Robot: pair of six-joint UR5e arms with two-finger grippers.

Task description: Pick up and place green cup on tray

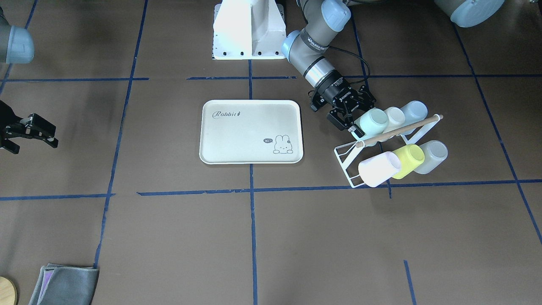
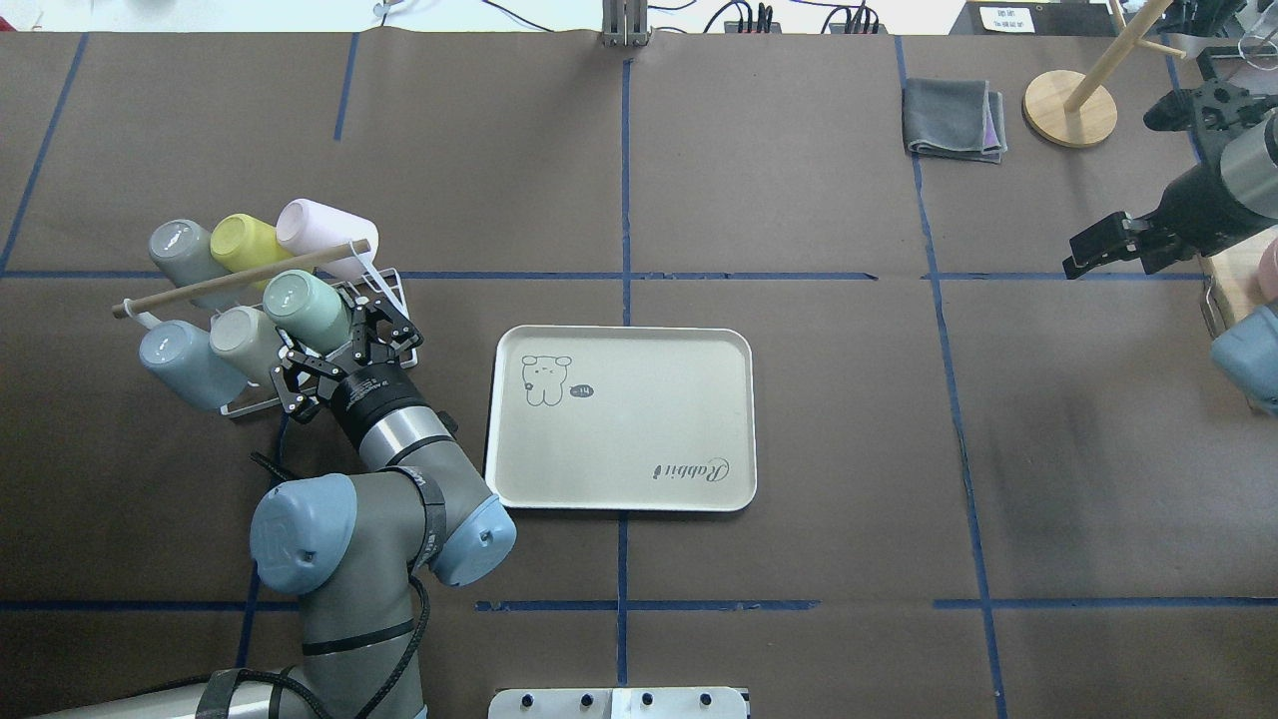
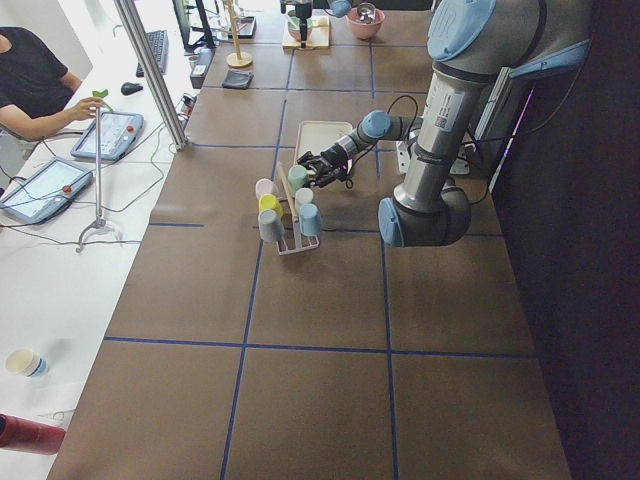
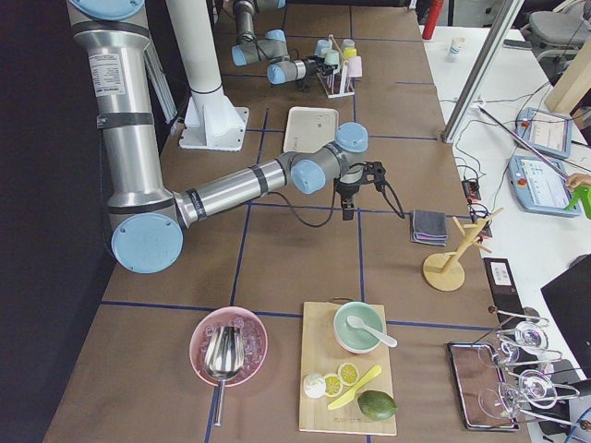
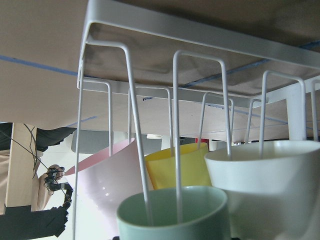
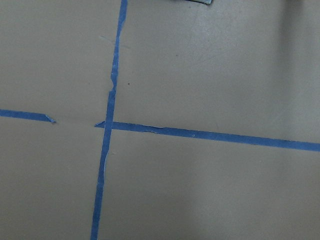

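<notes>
Mint-green plastic, the green cup (image 1: 373, 120) sits tilted on a prong of a white wire rack (image 1: 344, 159), right of centre in the front-facing view. It is the end cup of the rack's upper row, on the side nearest the tray (image 1: 245, 142). The wrist view looks into its mouth at bottom centre, with two wire prongs running in.

The left gripper (image 1: 360, 120) is at the cup's mouth end, jaws spread wide to either side of it. One black fingertip (image 1: 358, 132) shows just below-left of the cup. I cannot tell whether the pads touch the cup.

Next to the green cup in that row are a cream cup (image 1: 394, 116) and then a pale blue cup (image 1: 414, 111). The lower row holds a pale pink cup (image 1: 378, 168), a yellow-green cup (image 1: 408, 160) and a grey cup (image 1: 432, 156). A wooden dowel (image 1: 398, 130) runs along the top of the rack between the rows.

The cream-white tray lies flat at frame centre, left of the rack and apart from it, with nothing on it.

The right gripper (image 1: 31, 142) hangs at the far left edge, jaws apart and holding nothing, well away from the tray. Its wrist camera shows only brown table (image 6: 210, 70) and blue tape (image 6: 200, 135).

A folded grey cloth (image 1: 67, 284) lies in the bottom left corner.
</notes>
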